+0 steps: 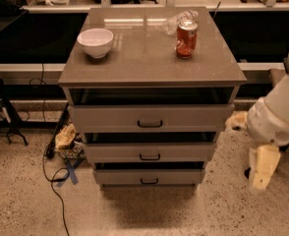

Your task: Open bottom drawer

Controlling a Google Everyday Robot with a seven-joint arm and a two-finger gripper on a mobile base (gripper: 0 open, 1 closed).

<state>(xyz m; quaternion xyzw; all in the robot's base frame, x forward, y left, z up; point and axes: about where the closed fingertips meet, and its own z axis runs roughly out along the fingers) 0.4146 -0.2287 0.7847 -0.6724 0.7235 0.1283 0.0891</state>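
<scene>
The bottom drawer [149, 176] is the lowest and narrowest of three grey-beige fronts on the cabinet, with a small black bar handle [149, 182]. Its front sits just under the middle drawer [150, 152], and no tray shows. The widest top drawer [151, 118] is above both. My gripper [261, 169] hangs pointing down at the end of the white arm [277, 112], to the right of the cabinet at about bottom-drawer height. It is well apart from the handle and touches nothing.
On the cabinet top [134, 58] stand a white bowl [96, 42], a red can [186, 38] and a clear plastic bottle [178, 18]. Cables and crumpled litter [66, 139] lie on the floor to the left. A black stand [2, 112] is at the far left.
</scene>
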